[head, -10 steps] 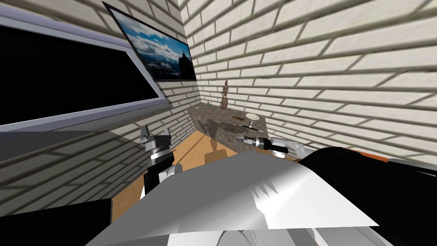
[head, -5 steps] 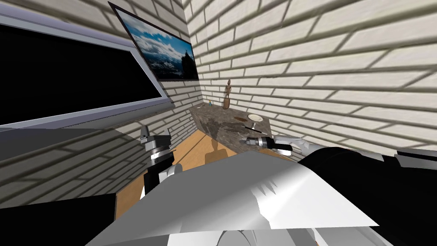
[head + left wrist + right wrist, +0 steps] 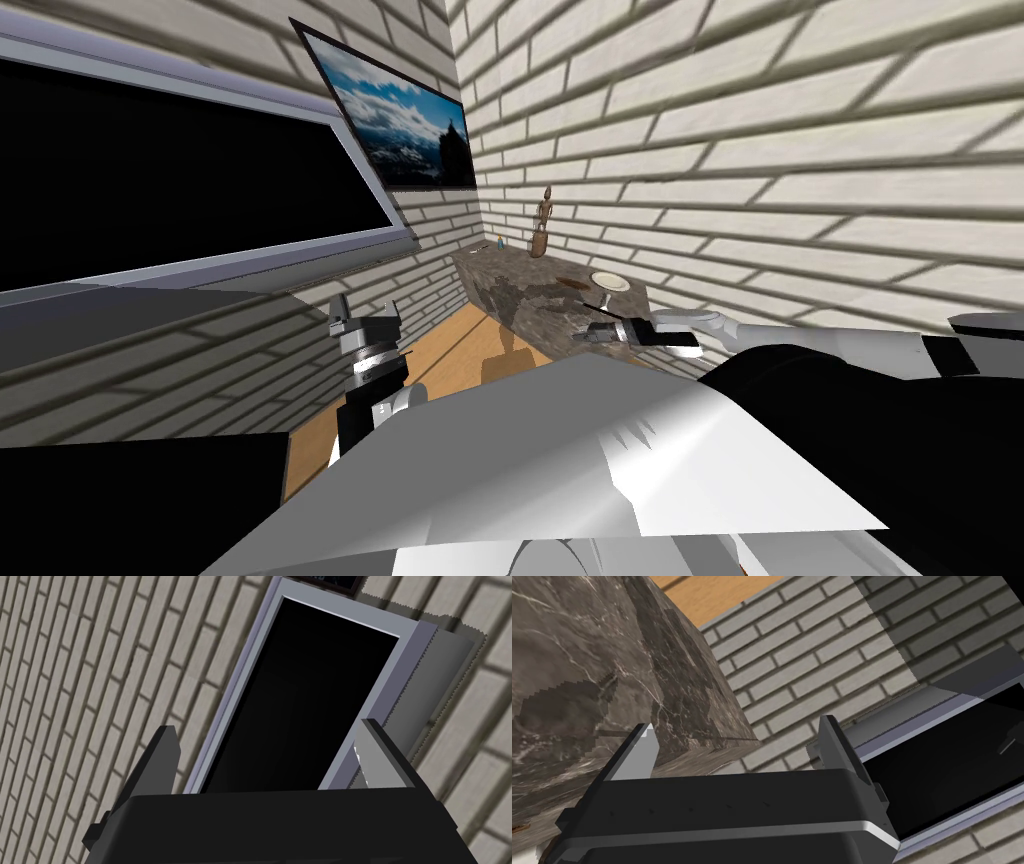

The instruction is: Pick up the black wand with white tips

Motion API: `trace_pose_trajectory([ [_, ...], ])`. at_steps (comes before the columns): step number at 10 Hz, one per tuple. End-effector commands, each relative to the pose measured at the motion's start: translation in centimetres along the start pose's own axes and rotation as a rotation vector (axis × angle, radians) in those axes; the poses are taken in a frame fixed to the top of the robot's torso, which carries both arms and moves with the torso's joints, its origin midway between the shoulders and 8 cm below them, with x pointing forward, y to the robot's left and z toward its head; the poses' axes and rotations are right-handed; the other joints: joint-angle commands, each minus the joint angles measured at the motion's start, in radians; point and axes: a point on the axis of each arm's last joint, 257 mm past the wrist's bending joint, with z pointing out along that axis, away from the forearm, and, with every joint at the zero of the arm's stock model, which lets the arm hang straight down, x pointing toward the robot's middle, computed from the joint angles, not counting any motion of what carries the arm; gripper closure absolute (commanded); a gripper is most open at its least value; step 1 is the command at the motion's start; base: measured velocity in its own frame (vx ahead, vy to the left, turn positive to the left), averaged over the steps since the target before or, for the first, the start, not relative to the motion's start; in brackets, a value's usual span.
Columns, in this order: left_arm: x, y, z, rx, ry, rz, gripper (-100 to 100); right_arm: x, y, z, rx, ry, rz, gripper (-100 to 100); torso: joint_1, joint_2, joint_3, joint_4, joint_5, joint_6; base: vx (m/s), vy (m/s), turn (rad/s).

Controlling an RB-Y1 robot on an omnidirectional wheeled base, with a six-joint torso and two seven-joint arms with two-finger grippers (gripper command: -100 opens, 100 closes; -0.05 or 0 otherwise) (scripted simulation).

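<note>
The black wand (image 3: 598,300) is a thin dark stick with pale ends. It lies on the brown marbled table top (image 3: 520,283), just in front of a white plate (image 3: 610,281). My right gripper (image 3: 588,335) reaches over the table's near edge, a short way in front of the wand. Its fingers (image 3: 643,743) stand open with nothing between them. In the right wrist view the right gripper (image 3: 737,731) has the marbled top (image 3: 587,651) behind its one finger and a brick wall behind the other. My left gripper (image 3: 365,320) is raised at my left side; the left gripper (image 3: 267,756) is open and empty.
A wooden figurine (image 3: 543,222) stands at the table's far end, with a small blue thing (image 3: 500,243) beside it. A dark brown flat patch (image 3: 570,283) lies next to the plate. The table stands in a brick corner. Wooden floor (image 3: 460,350) lies on its left.
My right arm has moved a little, keeping its gripper over the table's near edge. My head view has shifted a little. The left arm has not moved.
</note>
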Motion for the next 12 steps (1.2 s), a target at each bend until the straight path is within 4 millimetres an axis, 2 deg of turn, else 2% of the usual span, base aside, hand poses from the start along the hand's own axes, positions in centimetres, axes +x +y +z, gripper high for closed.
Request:
trace_pose_trajectory([
  [1, 0.0, 0.0, 0.0, 0.0, 0.0, 0.0, 0, 0.6, -1.4, -0.9, 0.033, 0.054, -0.034, -100, 0.0, 0.0, 0.0, 0.0, 0.0, 0.0, 0.054, -0.015, 0.092],
  [2, 0.0, 0.0, 0.0, 0.0, 0.0, 0.0, 0, 1.9, -2.9, -2.0, 0.07, 0.107, -0.052, -100, 0.0, 0.0, 0.0, 0.0, 0.0, 0.0, 0.062, -0.008, 0.152],
  [4, 0.0, 0.0, 0.0, 0.0, 0.0, 0.0, 0, 1.7, -3.4, -2.7, 0.083, 0.135, -0.076, -100, 0.0, 0.0, 0.0, 0.0, 0.0, 0.001, 0.033, -0.014, 0.027],
  [5, 0.0, 0.0, 0.0, 0.0, 0.0, 0.0, 0, 2.8, -4.9, -4.0, 0.121, 0.193, -0.099, -100, 0.001, 0.002, 0.001, 0.001, 0.0, 0.001, 0.049, -0.007, 0.143],
  [6, 0.0, 0.0, 0.0, 0.0, 0.0, 0.0, 0, 2.7, -5.1, -4.4, 0.128, 0.206, -0.111, -100, 0.001, 0.001, 0.001, 0.0, 0.0, 0.0, 0.047, -0.016, 0.09],
  [7, 0.0, 0.0, 0.0, 0.0, 0.0, 0.0, 0, 3.8, -6.5, -5.8, 0.162, 0.26, -0.129, -100, 0.001, 0.001, 0.001, 0.0, 0.0, 0.001, 0.054, -0.025, 0.116],
  [8, 0.0, 0.0, 0.0, 0.0, 0.0, 0.0, 0, 3.6, -6.7, -6.1, 0.169, 0.272, -0.141, -100, 0.0, 0.0, 0.0, 0.0, 0.0, 0.0, 0.049, -0.03, 0.072],
  [9, 0.0, 0.0, 0.0, 0.0, 0.0, 0.0, 0, 4.6, -7.8, -7.5, 0.199, 0.324, -0.158, -100, 0.0, 0.001, 0.0, 0.0, 0.0, 0.001, 0.074, -0.024, 0.117],
  [10, 0.0, 0.0, 0.0, 0.0, 0.0, 0.0, 0, 4.4, -8.1, -7.9, 0.206, 0.336, -0.169, -100, 0.0, -0.001, 0.0, 0.0, 0.0, 0.0, 0.058, -0.025, 0.069],
  [11, 0.0, 0.0, 0.0, 0.0, 0.0, 0.0, 0, 5.3, -9.1, -9.4, 0.234, 0.388, -0.186, -100, 0.0, 0.0, 0.0, 0.0, 0.0, 0.001, 0.061, -0.041, 0.11],
  [12, 0.0, 0.0, 0.0, 0.0, 0.0, 0.0, 0, 5.1, -9.2, -9.6, 0.238, 0.394, -0.192, -100, -0.001, 0.0, 0.0, 0.0, 0.0, 0.0, 0.05, -0.036, 0.07],
])
